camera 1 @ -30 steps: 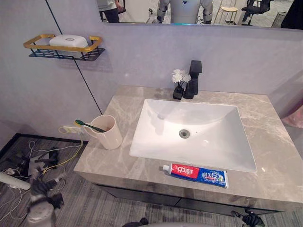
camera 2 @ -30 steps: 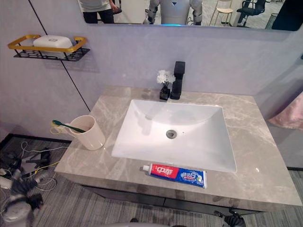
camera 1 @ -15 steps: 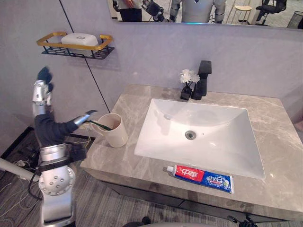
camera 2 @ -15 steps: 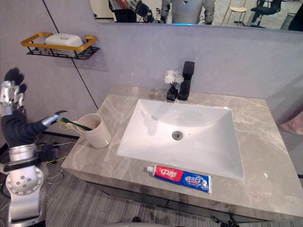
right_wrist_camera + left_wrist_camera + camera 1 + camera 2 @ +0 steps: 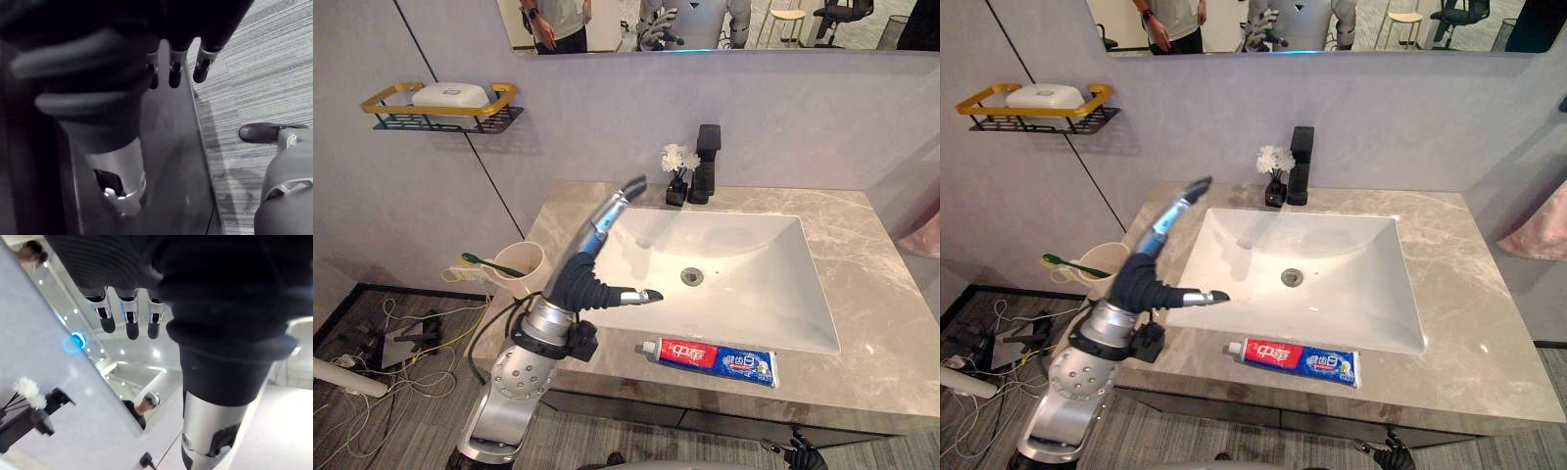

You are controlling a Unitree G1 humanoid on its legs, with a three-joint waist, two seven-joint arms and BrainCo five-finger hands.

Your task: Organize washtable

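One toothpaste tube is the loose item: it lies flat on the marble counter along the sink's front rim, cap towards the sink's left corner, and nothing is touching it. My guess is that it belongs upright in the beige cup, which stands off the sink's left side at the counter edge with a green toothbrush leaning out of it, away from the sink.

Your left hand hovers between that cup and the sink's left rim. Its fingers are stretched straight up towards the sink's back left corner and the thumb juts sideways over the basin; it holds nothing. That spread looks like a reach in transit, not a grip being prepared. Your right hand hangs low beside the dark cabinet under the sink, fingers loose and empty.

Behind the sink stand the black faucet and a small vase of white flowers. High on the wall, well to the sink's left, a gold-rimmed rack carries a white soap.

Half a second ago your left hand was raised out beyond the cup, clear of the counter; now it has crossed inboard of the cup. The tube, cup and brush sit where they were against the sink, though your head camera has shifted.
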